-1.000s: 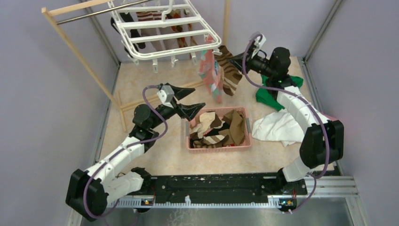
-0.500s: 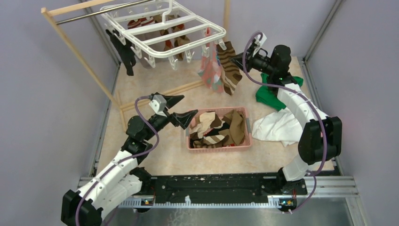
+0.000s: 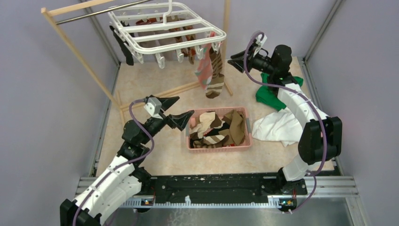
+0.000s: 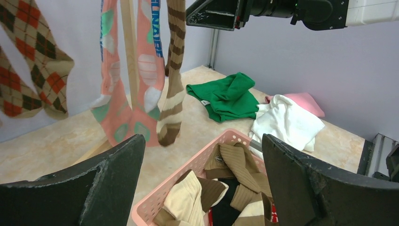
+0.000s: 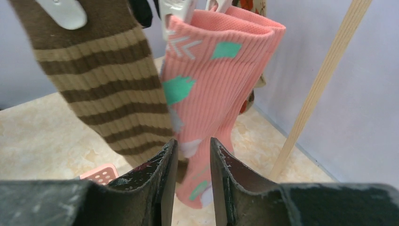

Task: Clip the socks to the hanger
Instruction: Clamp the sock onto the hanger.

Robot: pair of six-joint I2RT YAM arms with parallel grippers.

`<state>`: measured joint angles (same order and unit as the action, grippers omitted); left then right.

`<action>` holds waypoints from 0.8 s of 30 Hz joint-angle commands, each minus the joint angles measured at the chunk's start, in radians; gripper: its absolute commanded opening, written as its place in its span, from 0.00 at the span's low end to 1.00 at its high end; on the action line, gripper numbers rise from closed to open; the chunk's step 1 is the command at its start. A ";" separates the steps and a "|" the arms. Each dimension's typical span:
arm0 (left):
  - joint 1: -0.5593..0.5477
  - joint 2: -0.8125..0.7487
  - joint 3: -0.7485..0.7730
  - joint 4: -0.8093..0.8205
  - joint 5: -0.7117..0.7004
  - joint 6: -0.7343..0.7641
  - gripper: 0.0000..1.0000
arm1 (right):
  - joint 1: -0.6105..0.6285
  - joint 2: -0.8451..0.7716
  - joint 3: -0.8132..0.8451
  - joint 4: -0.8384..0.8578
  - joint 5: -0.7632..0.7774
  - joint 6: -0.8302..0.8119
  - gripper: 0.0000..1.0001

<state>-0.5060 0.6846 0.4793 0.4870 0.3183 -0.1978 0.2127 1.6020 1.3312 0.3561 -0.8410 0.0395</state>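
over the far left of the worktop [image 3: 141, 80] the hanger [image 3: 160, 33] hangs by its hook from the rod of a wooden rack [image 3: 75, 54], its frame tilted; several socks dangle from its clips: a black sock [image 3: 126, 52] at the left edge, argyle socks [image 4: 28, 56] further in, and at the right corner a pink sock [image 3: 202, 70] and a striped sock [image 3: 215, 77] side by side, touching each other and clear of the worktop; the right hand [image 3: 234, 59] is raised level with that corner, just beside the two socks but apart from them; its jaws stand a narrow gap apart with nothing between them; the left hand [image 3: 185, 106] hovers high above the left end of a pink basket [image 3: 219, 147], its jaws spread wide and empty; more socks [image 3: 221, 127] lie heaped in the basket, brown, cream and black ones tangled together; right of the basket a white cloth [image 3: 280, 127] lies crumpled on the worktop, with a green cloth [image 3: 268, 96] beyond it and a pink cloth [image 4: 303, 101] beside the white one, near the wall
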 commanded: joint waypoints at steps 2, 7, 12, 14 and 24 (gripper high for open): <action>-0.005 -0.036 -0.005 -0.020 -0.025 0.014 0.99 | -0.012 -0.027 0.023 0.049 -0.036 0.024 0.32; -0.005 -0.050 -0.010 -0.034 -0.036 0.018 0.99 | -0.012 -0.048 0.003 0.065 -0.085 0.040 0.35; -0.005 -0.044 -0.013 -0.036 -0.064 0.035 0.99 | -0.013 -0.073 -0.033 0.073 -0.131 0.055 0.36; -0.004 -0.032 -0.009 -0.034 -0.076 0.056 0.99 | -0.014 -0.085 -0.053 0.079 -0.150 0.063 0.36; -0.001 0.080 0.034 -0.009 -0.114 0.188 0.89 | -0.013 -0.138 -0.125 0.095 -0.212 0.090 0.38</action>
<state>-0.5060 0.7280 0.4740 0.4355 0.2264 -0.0853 0.2108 1.5238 1.2179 0.4042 -1.0023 0.1108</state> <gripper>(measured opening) 0.918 0.380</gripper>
